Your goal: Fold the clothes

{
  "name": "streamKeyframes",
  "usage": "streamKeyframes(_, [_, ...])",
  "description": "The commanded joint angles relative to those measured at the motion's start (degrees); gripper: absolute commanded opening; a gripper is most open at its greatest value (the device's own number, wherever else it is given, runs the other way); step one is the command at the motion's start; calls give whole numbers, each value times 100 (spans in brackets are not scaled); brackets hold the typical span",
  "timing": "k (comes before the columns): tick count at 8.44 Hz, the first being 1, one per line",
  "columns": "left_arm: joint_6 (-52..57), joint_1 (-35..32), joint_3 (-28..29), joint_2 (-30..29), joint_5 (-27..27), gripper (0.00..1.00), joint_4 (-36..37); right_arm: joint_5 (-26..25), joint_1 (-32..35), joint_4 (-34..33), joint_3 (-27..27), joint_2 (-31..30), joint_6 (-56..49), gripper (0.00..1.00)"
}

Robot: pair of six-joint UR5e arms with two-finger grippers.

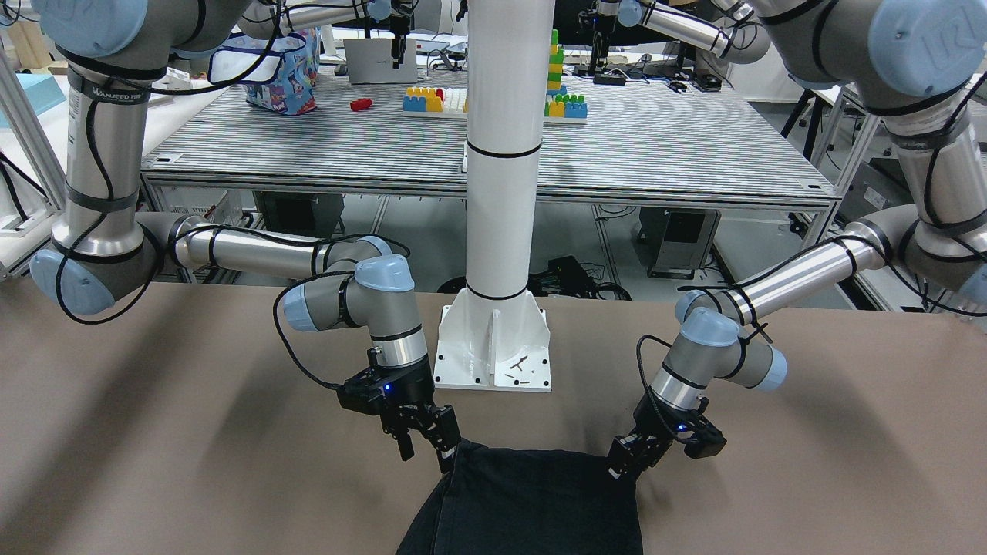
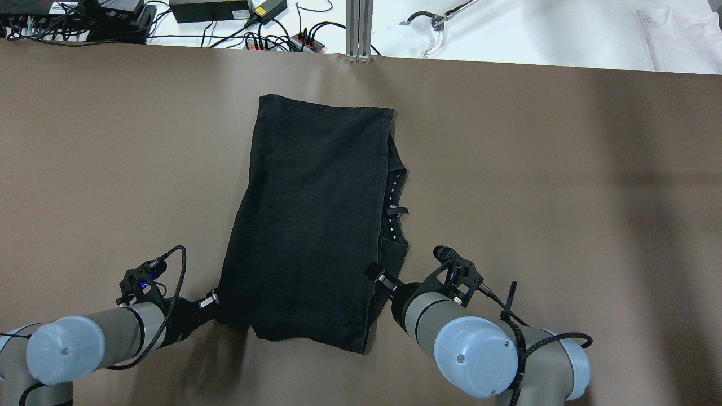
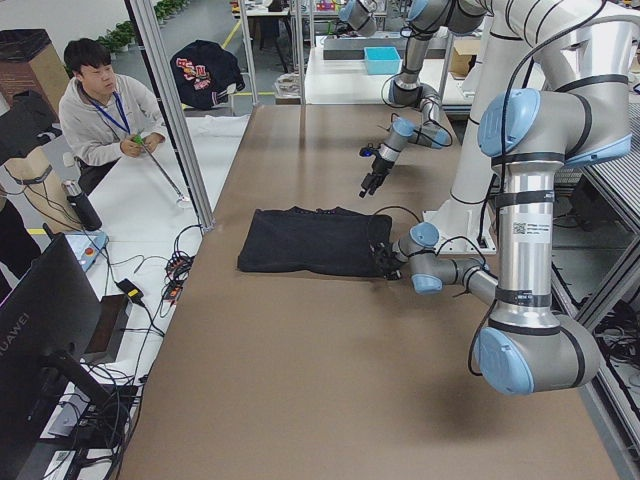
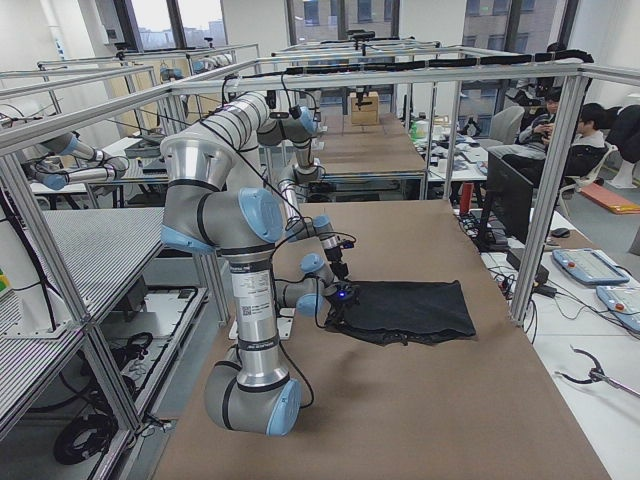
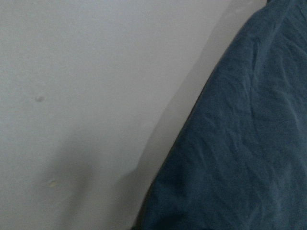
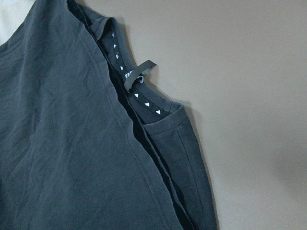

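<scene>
Cloth [image 2: 304, 225]: apparently folded once, lying flat; further folds remain. Right gripper [image 1: 426, 455] parted at its corner. Left gripper [image 1: 623, 465]: grip indiscernible.

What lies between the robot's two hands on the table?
The near end of the black cloth lies between the left hand and the right hand, as the overhead view shows.

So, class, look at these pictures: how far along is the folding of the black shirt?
Done: the shirt lies folded over lengthwise, its collar peeking out along one side. In hand: the right pincer, open, and the left pincer, grip unclear, sit at its near corners. Left: probably folding it across into a smaller stack.
</scene>
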Motion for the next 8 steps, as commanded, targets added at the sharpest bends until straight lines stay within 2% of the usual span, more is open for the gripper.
streamKeyframes(1, [34, 9, -12, 15, 5, 32, 0, -8, -9, -17, -6, -6, -3, 94])
streamKeyframes(3, [139, 9, -56, 32, -4, 46, -9, -8, 0, 0, -6, -23, 5, 94])
streamKeyframes(7, [175, 27, -83, 85, -30, 46, -61, -8, -9, 0, -6, -50, 5, 94])
streamKeyframes(8, [175, 44, -83, 94, -39, 43, -114, -8, -9, 0, -6, -50, 5, 94])
